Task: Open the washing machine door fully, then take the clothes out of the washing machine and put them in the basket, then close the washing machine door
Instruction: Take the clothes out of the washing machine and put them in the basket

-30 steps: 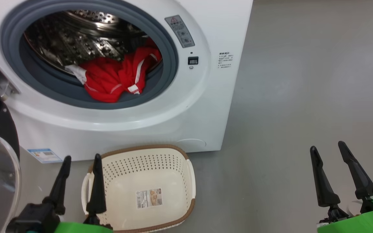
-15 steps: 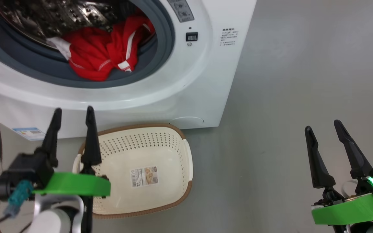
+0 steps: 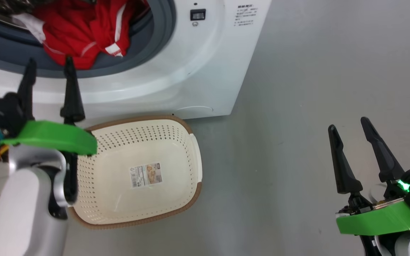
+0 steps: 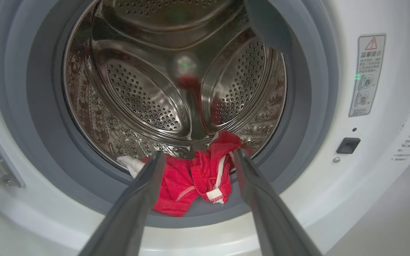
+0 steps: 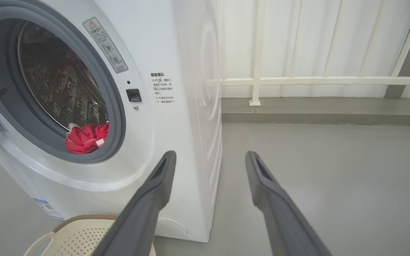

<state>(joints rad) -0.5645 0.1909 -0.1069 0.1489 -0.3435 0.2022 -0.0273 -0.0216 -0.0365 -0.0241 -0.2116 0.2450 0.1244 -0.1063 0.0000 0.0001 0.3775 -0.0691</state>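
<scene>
Overhanging the gasket (image 4: 297, 142) (grey): red clothes (image 4: 205, 174)

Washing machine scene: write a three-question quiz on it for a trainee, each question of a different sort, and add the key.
1. Fill in: the left gripper and the right gripper both stand ____.
2. Which one is aimed at the clothes? A) left gripper B) right gripper C) neither
3. True or false: the clothes already lie in the basket.
Key: 1 open; 2 A; 3 false, they are in the washing machine.
</scene>
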